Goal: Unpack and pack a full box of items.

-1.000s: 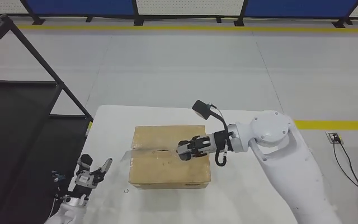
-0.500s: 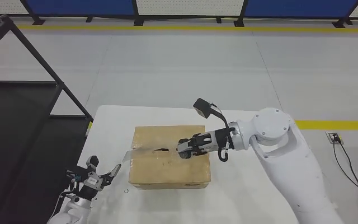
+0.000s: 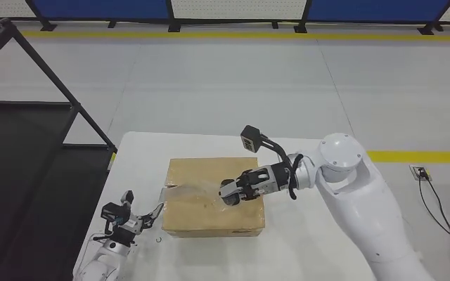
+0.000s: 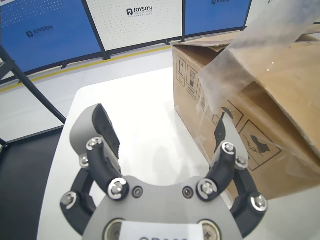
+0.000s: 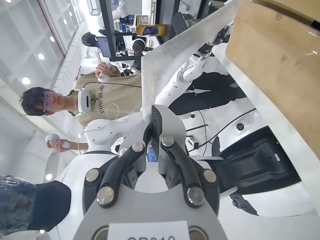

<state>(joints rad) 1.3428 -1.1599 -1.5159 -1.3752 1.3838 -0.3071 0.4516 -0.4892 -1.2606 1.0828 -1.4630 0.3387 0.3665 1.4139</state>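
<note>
I am at the very start of this job: the cardboard box [image 3: 211, 204] sits in the middle of the white table [image 3: 302, 239], low in the centre of the top view, and its top flaps lie shut, so nothing has come out of it and nothing has gone back in. What I am dealing with is the seal. My right pincer [image 5: 153, 119] is clamped tight on one end of the clear tape [image 5: 175, 58], just above the box's top near its right half in the top view. The strip rises off the centre seam in a long, loose, translucent band running back toward the left end of the box. By my reading much of the seam is freed, but the far end of the tape is fastened where it turns down over the left end face, as my left wrist view shows. My left pincer [image 4: 163, 126] sits at the lower left of the top view, down near the table and just beside that left end face. Its fingers are spread wide apart and grip nothing, though one tip is very close to the tape tail. Left to do, as I judge it: free the rest of the strip, set it aside, open the flaps, empty the box, then refill it.
</note>
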